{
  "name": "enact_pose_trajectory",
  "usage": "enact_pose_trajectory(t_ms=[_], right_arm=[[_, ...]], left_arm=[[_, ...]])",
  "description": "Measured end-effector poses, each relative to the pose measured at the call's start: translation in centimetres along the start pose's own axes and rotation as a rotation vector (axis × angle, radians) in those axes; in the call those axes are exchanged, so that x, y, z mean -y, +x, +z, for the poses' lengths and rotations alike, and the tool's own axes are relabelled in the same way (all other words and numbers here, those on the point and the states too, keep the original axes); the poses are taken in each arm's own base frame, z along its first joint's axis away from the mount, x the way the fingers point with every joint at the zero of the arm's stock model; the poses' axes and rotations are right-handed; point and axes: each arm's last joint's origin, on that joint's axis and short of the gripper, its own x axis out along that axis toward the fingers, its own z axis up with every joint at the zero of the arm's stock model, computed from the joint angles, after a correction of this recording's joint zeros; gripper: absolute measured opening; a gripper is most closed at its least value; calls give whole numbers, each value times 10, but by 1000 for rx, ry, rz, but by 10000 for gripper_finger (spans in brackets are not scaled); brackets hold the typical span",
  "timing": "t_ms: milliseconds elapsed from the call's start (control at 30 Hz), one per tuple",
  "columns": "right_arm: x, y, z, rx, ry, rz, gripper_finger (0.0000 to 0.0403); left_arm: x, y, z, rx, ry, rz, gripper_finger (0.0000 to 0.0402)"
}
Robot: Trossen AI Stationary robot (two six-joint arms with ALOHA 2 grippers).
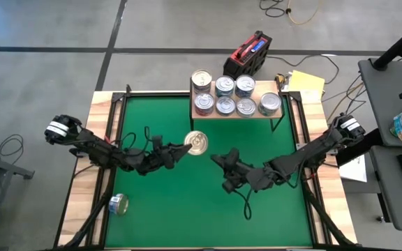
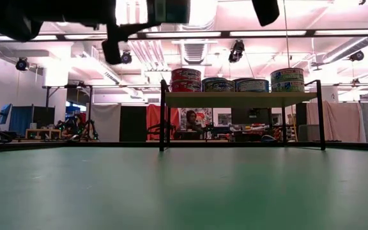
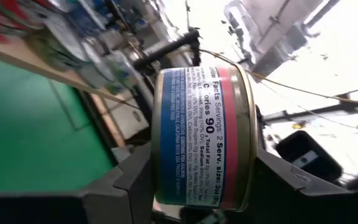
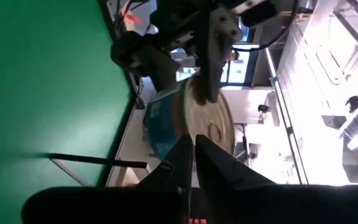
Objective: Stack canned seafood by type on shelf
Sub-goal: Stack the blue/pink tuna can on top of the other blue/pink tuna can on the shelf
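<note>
A green mat (image 1: 187, 209) framed in light wood is seen covering the worktop, with grey concrete floor around it and a bright workshop hall with ceiling strip lights behind. The shelf (image 1: 237, 113) is set at the mat's far edge; seven cans (image 1: 225, 104) are seen on it from above, and in the low view some are stacked two high. One more can (image 1: 118, 204) is lying on its side near the mat's near-left corner. The left arm is stretched inward over the mat, and a red-and-blue-labelled can (image 1: 197, 142) is gripped in the left pincer (image 1: 187, 146), raised above the mat, before the shelf. The right arm is angled in from the right, its right pincer (image 1: 216, 159) closed on nothing, near the held can
</note>
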Motion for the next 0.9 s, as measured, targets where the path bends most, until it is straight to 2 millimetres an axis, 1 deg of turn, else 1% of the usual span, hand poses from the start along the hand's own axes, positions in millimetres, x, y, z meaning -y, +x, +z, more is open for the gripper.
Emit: enact_pose_trajectory(t_ms=[133, 233, 333, 533, 633, 700, 767, 900], right_arm=[[4, 0, 1, -5, -22, 17, 17], [8, 0, 2, -6, -20, 9, 39], [9, 0, 1, -23, -59, 6, 81], [6, 2, -1, -33, -138, 11, 191], [7, 2, -1, -37, -156, 8, 235], [8, 3, -1, -39, -170, -3, 258], [9, 8, -1, -49, -149, -19, 274], [10, 17, -7, -72, -144, -16, 290]], left_arm=[[9, 5, 0, -22, -5, -49, 179], [10, 6, 0, -23, 1, -46, 179], [11, 6, 0, -19, -3, -48, 179], [11, 6, 0, -19, -45, -48, 179], [11, 6, 1, -18, -61, -47, 179], [11, 7, 1, -17, -70, -47, 179], [11, 7, 1, -16, -73, -47, 179], [11, 7, 1, -16, -75, -48, 179]])
